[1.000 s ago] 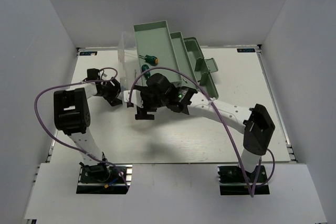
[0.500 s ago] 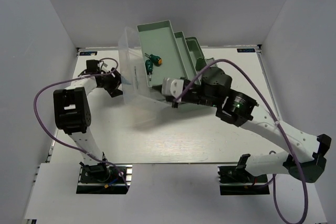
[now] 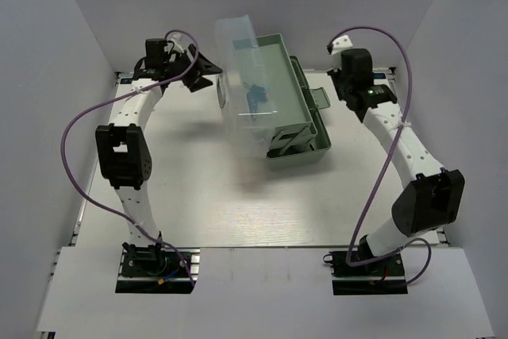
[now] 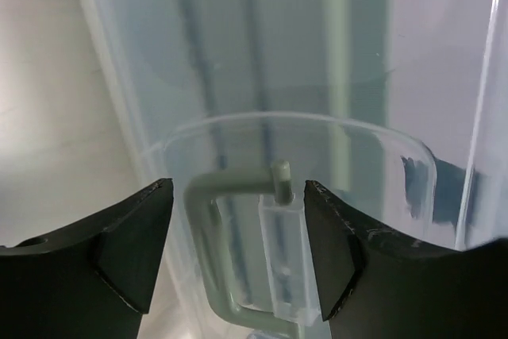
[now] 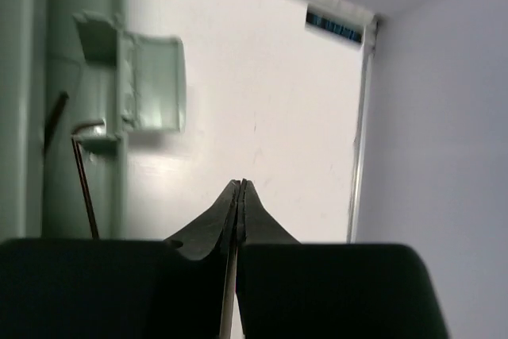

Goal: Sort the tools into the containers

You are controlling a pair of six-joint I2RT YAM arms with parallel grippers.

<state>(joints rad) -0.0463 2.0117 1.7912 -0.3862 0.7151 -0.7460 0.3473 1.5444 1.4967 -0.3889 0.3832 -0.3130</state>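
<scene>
**A:** Any writing to read here?

**B:** Nothing legible. In the overhead view, a small blue sticker (image 3: 132, 80) sits on the table (image 3: 198, 196) at its far-left corner, at about ten o'clock. A second blue sticker (image 3: 373, 76) sits at about two o'clock. The print on both is too small to make out.

**A:** And the wrist cameras?

**B:** The right wrist view shows a dark blue strip label (image 5: 334, 24) at one o'clock, by the wall. Its pale marks are blurred. Nothing can be read in the left wrist view.
</scene>
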